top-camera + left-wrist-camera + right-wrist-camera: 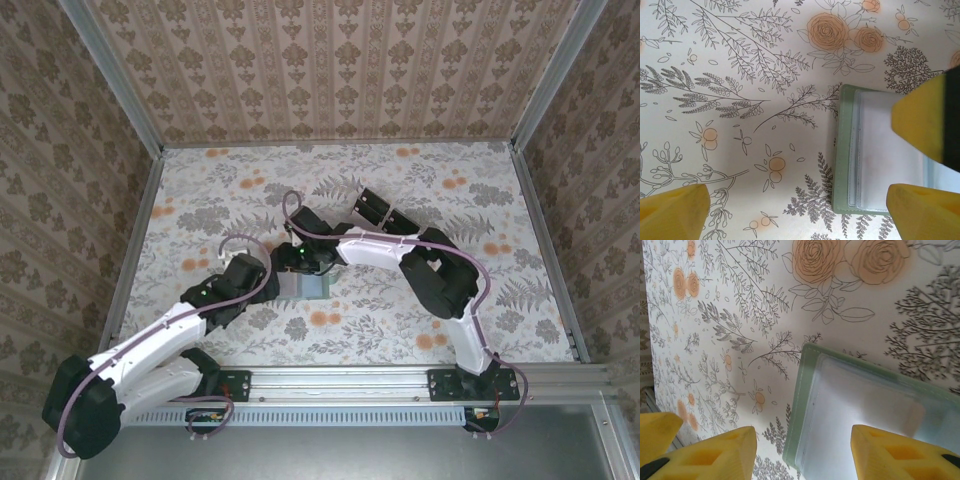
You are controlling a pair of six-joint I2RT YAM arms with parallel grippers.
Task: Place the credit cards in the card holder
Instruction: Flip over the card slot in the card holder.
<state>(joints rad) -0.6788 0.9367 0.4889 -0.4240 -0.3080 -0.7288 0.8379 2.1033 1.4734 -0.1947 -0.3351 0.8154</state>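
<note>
Holder (305, 288) lies flat near the centre of the table (400, 330), a little toward the near edge. Pale card (885, 155) sits within its green rim. Left gripper (797, 200) is wide, just beside the holder. Right gripper (802, 440) is half apart above the holder's edge.

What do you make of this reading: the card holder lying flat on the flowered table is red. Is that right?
Not quite. The card holder is dull green, not red; the left wrist view shows its green rim plainly. It does lie flat on the flowered table.
</note>
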